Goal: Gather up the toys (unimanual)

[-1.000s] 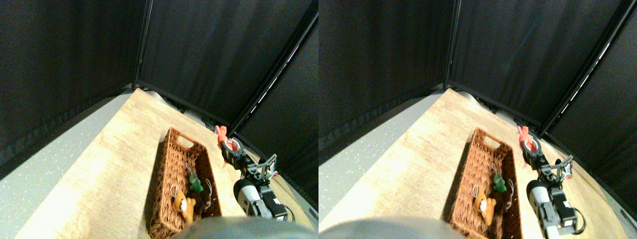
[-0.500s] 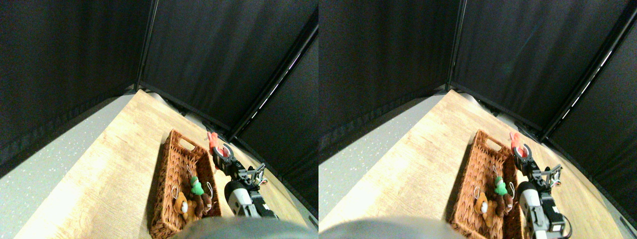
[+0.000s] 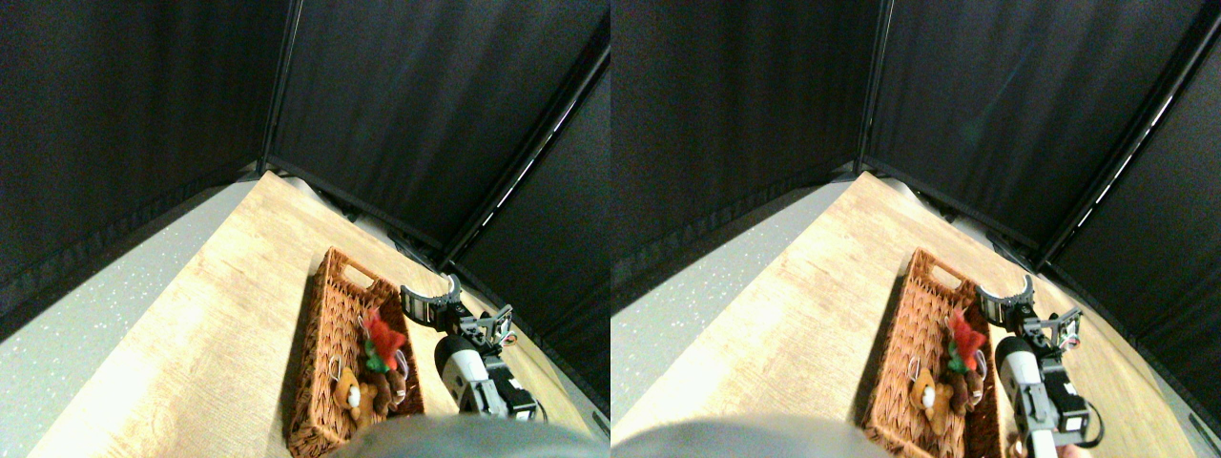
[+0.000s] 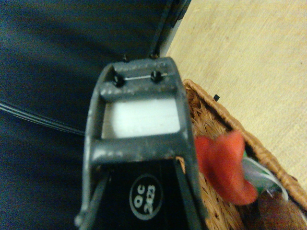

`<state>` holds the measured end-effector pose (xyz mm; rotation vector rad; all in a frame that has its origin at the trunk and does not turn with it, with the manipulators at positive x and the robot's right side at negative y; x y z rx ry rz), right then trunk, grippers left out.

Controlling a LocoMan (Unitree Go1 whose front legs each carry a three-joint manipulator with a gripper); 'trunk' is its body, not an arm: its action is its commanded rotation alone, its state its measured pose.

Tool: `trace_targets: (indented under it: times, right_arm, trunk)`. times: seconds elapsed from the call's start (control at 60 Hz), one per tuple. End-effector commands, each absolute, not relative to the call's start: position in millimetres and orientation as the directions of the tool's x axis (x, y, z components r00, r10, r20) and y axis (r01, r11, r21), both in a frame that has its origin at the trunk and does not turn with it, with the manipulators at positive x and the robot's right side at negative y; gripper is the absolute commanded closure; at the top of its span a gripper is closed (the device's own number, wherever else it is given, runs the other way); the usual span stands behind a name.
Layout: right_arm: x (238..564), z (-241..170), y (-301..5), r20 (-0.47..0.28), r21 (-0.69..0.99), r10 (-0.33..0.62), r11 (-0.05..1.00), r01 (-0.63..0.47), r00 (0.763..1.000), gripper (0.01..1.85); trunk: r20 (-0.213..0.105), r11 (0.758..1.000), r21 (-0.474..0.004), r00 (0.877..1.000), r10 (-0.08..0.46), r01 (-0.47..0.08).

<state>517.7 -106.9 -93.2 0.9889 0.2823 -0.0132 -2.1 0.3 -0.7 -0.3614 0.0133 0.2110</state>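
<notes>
The brown wicker basket (image 3: 322, 353) lies on the wooden table, and several toys rest in its near half. A red toy (image 3: 382, 334) is falling above a green toy (image 3: 377, 364), with a brown toy (image 3: 393, 384) and an orange bear (image 3: 358, 397) closer to me. My right gripper (image 3: 431, 291) hovers just past the basket's right rim, jaws spread open and holding nothing. In the wrist view the red toy (image 4: 223, 168) shows beside the dark jaw, over the basket (image 4: 217, 111), with the brown toy (image 4: 283, 215) at the corner.
Black curtains (image 3: 401, 105) on a dark frame close off the back and right, close behind the gripper. Grey speckled floor (image 3: 86, 315) runs along the table's left edge. Bare wooden tabletop (image 3: 219, 315) lies left of the basket.
The gripper carried the red toy leftward over the basket, then opened. The red toy left the jaws and is now falling into the basket.
</notes>
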Motion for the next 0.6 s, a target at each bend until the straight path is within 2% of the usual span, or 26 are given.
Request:
trace_targets:
  times: [0.017, 0.117, 0.2, 0.233, 0.35, 0.467, 0.6]
  right_arm:
    - [520, -84, -111, -0.167, 0.810, 0.100, 0.581, 0.079, 0.981, 0.97]
    - [525, -79, -123, -0.142, 0.814, 0.084, 0.578, 0.068, 0.986, 0.96]
    - [527, -75, -136, -0.109, 0.814, 0.037, 0.576, 0.068, 0.993, 1.07]
    - [529, -73, -145, -0.089, 0.790, 0.028, 0.611, 0.053, 0.996, 1.12]
    - [530, -72, -171, -0.054, 0.811, 0.006, 0.583, 0.041, 0.999, 1.26]
    - [520, -72, -190, -0.014, 0.785, -0.048, 0.619, 0.040, 0.999, 1.26]
    - [505, -77, -204, -0.002, 0.768, -0.081, 0.638, 0.053, 0.997, 1.23]
  trunk:
    - [-0.063, 0.912, -0.348, 0.975, 0.211, -0.220]
    - [-0.061, 0.919, -0.333, 0.978, 0.199, -0.208]
    - [-0.061, 0.925, -0.322, 0.980, 0.191, -0.200]
    - [-0.060, 0.929, -0.316, 0.981, 0.185, -0.195]
    - [-0.063, 0.939, -0.296, 0.984, 0.164, -0.176]
    - [-0.070, 0.950, -0.274, 0.988, 0.137, -0.151]
    - [-0.076, 0.962, -0.243, 0.991, 0.107, -0.122]
